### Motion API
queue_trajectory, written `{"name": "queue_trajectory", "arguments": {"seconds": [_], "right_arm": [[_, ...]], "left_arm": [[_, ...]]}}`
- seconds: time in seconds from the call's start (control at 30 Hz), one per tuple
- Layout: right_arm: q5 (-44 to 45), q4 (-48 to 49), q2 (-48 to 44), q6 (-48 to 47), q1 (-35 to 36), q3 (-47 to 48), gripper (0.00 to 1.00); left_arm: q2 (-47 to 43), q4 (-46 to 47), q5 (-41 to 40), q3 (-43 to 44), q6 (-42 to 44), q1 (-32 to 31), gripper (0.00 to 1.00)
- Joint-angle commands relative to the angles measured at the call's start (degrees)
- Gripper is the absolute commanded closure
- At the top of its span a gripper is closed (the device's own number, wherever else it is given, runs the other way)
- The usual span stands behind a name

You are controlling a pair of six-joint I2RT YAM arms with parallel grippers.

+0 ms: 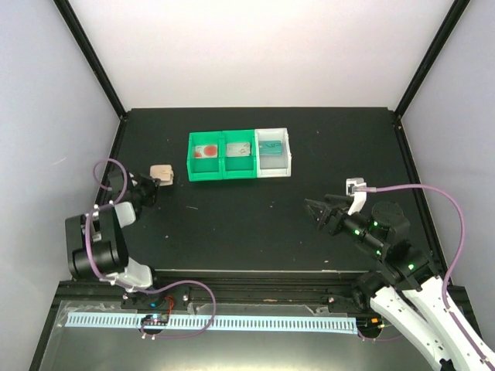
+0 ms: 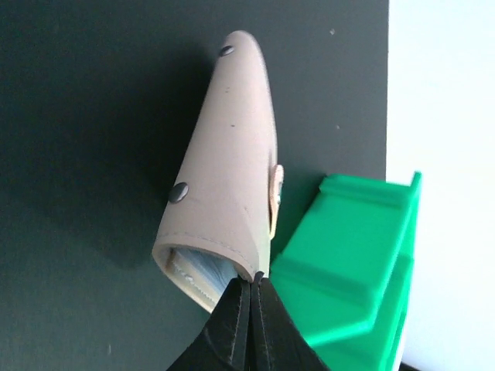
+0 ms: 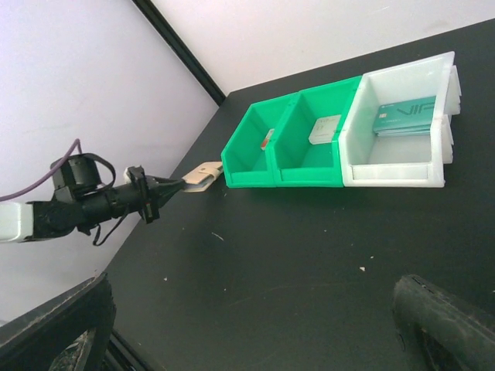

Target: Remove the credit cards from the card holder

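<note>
The tan card holder (image 1: 162, 172) is held folded above the black table, left of the bins. In the left wrist view the card holder (image 2: 224, 162) shows its blue-grey inner panel at the near open end. My left gripper (image 2: 253, 282) is shut, its tips pinching the holder's near edge; it also shows in the top view (image 1: 151, 185). A white-and-red card (image 1: 206, 151), a grey card (image 1: 240, 149) and a teal card (image 1: 271, 148) each lie in a bin compartment. My right gripper (image 1: 316, 212) is open and empty over the table's right half.
Two joined green bins (image 1: 221, 175) and a white bin (image 1: 274, 171) stand in a row at the back middle. The green bin's corner (image 2: 348, 255) is close to the right of my left fingers. Black frame posts stand at the table's back corners.
</note>
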Motion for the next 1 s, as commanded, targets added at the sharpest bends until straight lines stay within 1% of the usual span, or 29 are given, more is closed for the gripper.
{"name": "queue_trajectory", "arguments": {"seconds": [0.0, 0.23, 0.33, 0.4, 0.5, 0.6, 0.73, 0.83, 0.9, 0.97], "right_arm": [[0.91, -0.52, -0.12, -0.4, -0.37, 1.51, 0.02], [0.88, -2.41, 0.2, -0.52, -0.33, 2.05, 0.02], [1.39, -3.9, -0.21, -1.05, -0.31, 2.59, 0.02], [2.5, -4.43, -0.58, -1.26, -0.33, 2.64, 0.02], [2.84, -4.36, -0.91, -0.96, -0.33, 2.6, 0.02], [2.36, -3.83, -0.42, -0.4, -0.32, 2.47, 0.02], [0.12, -3.07, 0.3, -0.06, -0.33, 2.23, 0.02], [-2.29, -2.38, 1.32, 0.52, -0.33, 1.95, 0.02], [-2.88, -2.44, 2.12, 1.43, -0.33, 1.89, 0.03], [-2.67, -2.7, 2.51, 2.41, -0.33, 1.73, 0.04]], "left_arm": [[-10.11, -4.11, -2.66, -3.97, 1.33, -2.88, 0.98], [-27.48, -14.42, -7.93, -10.25, 2.9, -7.76, 0.98], [-33.18, -19.67, -9.17, -11.14, 4.24, -13.08, 0.98], [-36.58, -20.74, -9.51, -12.85, 3.3, -16.55, 0.99], [-40.85, -19.2, -9.8, -16.44, 0.66, -23.23, 0.98], [-42.75, -17.15, -10.2, -19.17, -1.68, -28.85, 0.98], [-41.98, -14.29, -10.61, -20.53, -5.86, -36.6, 0.99], [-40.69, -7.34, -10.43, -22.64, -10.66, -42.27, 0.98], [-39.71, -4.31, -11.67, -22.9, -12.47, -45.69, 0.98], [-38.74, -3.89, -13.89, -22.15, -13.55, -49.09, 0.98]]}}
